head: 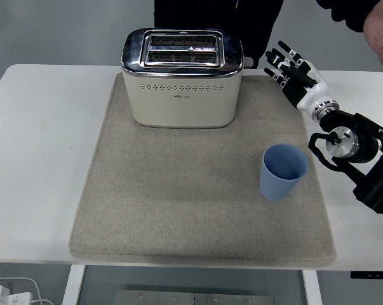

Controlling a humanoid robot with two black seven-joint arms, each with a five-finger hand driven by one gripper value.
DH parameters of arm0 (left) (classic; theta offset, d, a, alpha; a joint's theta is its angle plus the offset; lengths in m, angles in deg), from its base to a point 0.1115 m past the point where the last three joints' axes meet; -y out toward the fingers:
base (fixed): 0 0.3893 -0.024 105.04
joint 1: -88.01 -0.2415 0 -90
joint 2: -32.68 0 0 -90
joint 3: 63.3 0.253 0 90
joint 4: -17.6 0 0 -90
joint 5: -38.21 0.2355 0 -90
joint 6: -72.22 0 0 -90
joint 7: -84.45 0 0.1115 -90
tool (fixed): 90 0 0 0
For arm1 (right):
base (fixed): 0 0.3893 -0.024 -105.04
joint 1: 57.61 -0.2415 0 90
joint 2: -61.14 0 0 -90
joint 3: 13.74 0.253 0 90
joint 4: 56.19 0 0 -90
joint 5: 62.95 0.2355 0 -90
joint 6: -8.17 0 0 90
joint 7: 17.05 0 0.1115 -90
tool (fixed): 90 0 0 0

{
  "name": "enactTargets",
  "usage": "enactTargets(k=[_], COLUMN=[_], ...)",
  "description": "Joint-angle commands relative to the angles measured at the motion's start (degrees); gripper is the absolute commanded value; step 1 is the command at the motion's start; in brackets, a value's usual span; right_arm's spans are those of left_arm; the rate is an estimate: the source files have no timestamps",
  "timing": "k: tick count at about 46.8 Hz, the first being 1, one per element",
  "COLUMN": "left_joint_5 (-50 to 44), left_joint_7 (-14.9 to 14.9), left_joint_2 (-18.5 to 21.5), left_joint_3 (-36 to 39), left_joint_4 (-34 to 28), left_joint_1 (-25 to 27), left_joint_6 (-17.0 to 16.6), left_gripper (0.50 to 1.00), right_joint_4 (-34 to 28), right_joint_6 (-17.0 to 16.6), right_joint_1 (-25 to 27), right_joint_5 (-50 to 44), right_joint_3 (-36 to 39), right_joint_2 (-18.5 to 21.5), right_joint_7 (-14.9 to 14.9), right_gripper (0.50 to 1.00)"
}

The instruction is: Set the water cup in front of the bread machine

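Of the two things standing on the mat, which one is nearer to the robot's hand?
The toaster, at the mat's far side left of the right hand. The blue cup stands farther from it.

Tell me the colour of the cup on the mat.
Light blue. The cup stands upright on the beige mat, shown clearly in the head view.

Only marking seen: 1 small dark logo or brand mark on the cream front face of the bread machine (181, 79), centred just below its row of vent holes, too small to read; nothing legible on the blue water cup (282, 171).
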Motion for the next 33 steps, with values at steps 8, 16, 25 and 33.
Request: enactTargets(k=[8,16,25,33], left_joint_5=[-0.1,-0.1,-0.1,-0.1], left_joint_7=[0.0,0.0,0.0,0.0], left_joint_2=[0.0,0.0,0.0,0.0], left_joint_3=[0.0,0.0,-0.1,0.0], left_joint_4=[0.1,0.1,0.1,0.1], left_joint_1=[0.0,0.0,0.0,0.0], left_joint_6=[0.0,0.0,0.0,0.0], left_gripper=[1.0,1.0,1.0,1.0], right_joint_4=[0.0,0.0,0.0,0.0], right_joint_6=[0.0,-0.1,-0.4,-0.7], right_joint_1=[0.0,0.1,0.0,-0.4], right_joint_5=[0.0,0.0,0.2,0.2], right_joint_3=[-0.1,-0.1,0.0,0.1], right_joint_2=[0.0,0.0,-1.8,-3.7], right_joint_7=[0.0,0.1,0.1,0.2], right_gripper=[0.928,0.928,0.928,0.928])
